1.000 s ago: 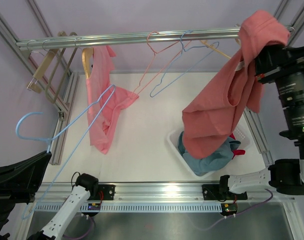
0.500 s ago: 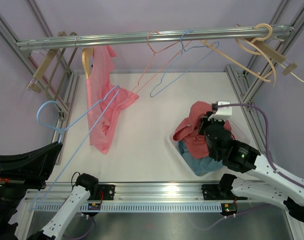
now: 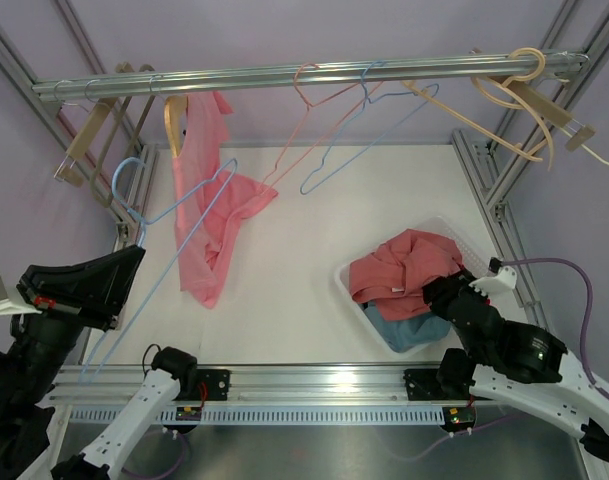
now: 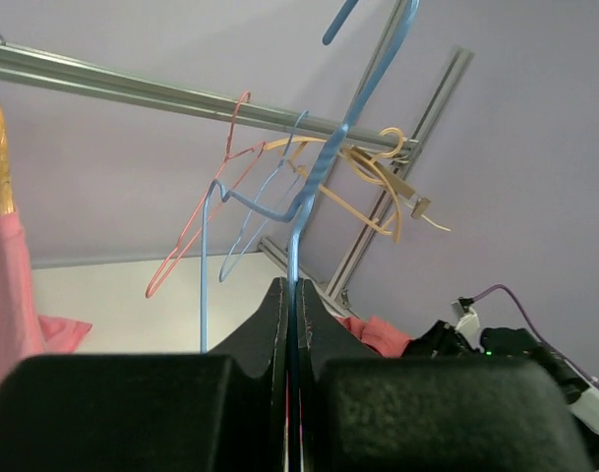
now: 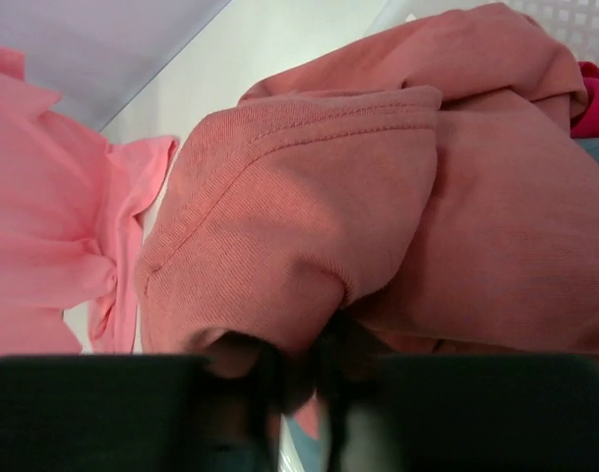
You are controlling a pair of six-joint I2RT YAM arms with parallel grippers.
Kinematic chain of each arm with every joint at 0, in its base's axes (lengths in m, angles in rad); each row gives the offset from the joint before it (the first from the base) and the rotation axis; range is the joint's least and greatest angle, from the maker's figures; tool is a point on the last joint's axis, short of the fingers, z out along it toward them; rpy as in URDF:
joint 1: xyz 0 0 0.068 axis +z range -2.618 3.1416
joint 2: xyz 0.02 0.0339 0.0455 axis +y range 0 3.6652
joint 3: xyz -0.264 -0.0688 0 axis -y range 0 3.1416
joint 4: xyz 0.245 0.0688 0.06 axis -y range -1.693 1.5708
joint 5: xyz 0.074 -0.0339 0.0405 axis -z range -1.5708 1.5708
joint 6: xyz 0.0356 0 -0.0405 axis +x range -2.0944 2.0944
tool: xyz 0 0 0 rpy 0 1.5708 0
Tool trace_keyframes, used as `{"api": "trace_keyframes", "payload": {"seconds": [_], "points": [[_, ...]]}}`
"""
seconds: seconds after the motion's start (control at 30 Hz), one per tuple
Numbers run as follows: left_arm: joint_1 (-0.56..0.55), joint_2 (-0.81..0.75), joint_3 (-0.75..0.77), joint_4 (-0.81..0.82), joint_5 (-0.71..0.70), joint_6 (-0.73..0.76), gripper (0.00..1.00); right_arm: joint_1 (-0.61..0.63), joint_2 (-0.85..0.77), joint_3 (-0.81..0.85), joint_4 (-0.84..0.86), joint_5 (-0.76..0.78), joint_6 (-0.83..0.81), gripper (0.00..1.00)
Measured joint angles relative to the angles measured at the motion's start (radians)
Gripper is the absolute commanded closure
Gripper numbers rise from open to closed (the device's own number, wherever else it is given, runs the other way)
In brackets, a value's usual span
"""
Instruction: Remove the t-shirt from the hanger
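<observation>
Left gripper (image 4: 292, 295): clamped on bare hanger (image 4: 295, 251).
T-shirt (image 3: 399, 265): heaped in basket (image 3: 356, 300).
Right gripper (image 5: 299, 379): against cloth, grip unclear.

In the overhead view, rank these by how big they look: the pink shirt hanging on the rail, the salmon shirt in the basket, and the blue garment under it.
Largest: hanging pink shirt, though it sits nearer the camera, so this is unsure.
Next: salmon shirt.
Smallest: blue garment, mostly covered.

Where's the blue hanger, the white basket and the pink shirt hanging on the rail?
blue hanger (image 4: 376, 69), left wrist view, on its neck.
white basket (image 3: 350, 290), top view, on its left rim.
pink shirt (image 3: 199, 240), top view, middle of the cloth.
</observation>
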Motion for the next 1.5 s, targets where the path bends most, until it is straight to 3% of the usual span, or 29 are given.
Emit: {"api": "trace_keyframes", "payload": {"seconds": [0.03,0.17,0.27,0.33,0.47,0.6,0.67,0.8,0.9,1.13,1.27,1.37,1.4,1.5], "points": [[0.0,0.006,-0.008,0.0,-0.006,0.003,1.0,0.0,-0.021,0.005,-0.016,-0.024,-0.003,0.5],[0.0,0.047,-0.02,-0.009,-0.027,0.014,1.0,0.002,-0.071,0.102,-0.134,-0.108,-0.02,0.33],[0.0,0.076,-0.02,-0.008,-0.033,0.018,1.0,0.002,-0.112,0.224,-0.174,-0.156,-0.071,0.31],[0.0,0.086,-0.025,-0.004,-0.035,0.018,1.0,0.002,-0.129,0.301,-0.175,-0.173,-0.109,0.4],[0.0,0.087,-0.037,-0.003,-0.044,0.018,1.0,0.002,-0.063,0.417,-0.136,-0.2,-0.241,0.85],[0.0,0.087,-0.04,-0.003,-0.059,0.024,1.0,0.002,0.221,0.525,-0.067,-0.212,-0.365,1.0],[0.0,0.087,-0.042,-0.002,-0.069,0.029,1.0,0.002,0.381,0.529,-0.009,-0.208,-0.418,1.0],[0.0,0.087,-0.057,0.004,-0.082,0.036,1.0,-0.032,0.586,0.428,0.069,-0.216,-0.461,1.0],[0.0,0.091,-0.072,0.003,-0.082,0.039,1.0,-0.108,0.613,0.274,0.109,-0.235,-0.425,1.0],[0.0,0.139,-0.081,0.01,-0.08,0.04,1.0,-0.127,0.449,-0.174,0.327,-0.378,-0.174,1.0],[0.0,0.187,-0.078,0.019,-0.079,0.041,1.0,-0.127,0.293,-0.325,0.418,-0.452,-0.07,1.0],[0.0,0.241,-0.074,0.026,-0.077,0.043,1.0,-0.128,0.179,-0.309,0.377,-0.457,-0.06,0.86],[0.0,0.259,-0.071,0.026,-0.077,0.044,1.0,-0.128,0.147,-0.283,0.345,-0.455,-0.064,0.69],[0.0,0.326,-0.05,0.026,-0.077,0.051,1.0,-0.128,0.105,-0.166,0.275,-0.45,-0.103,0.45]]}}
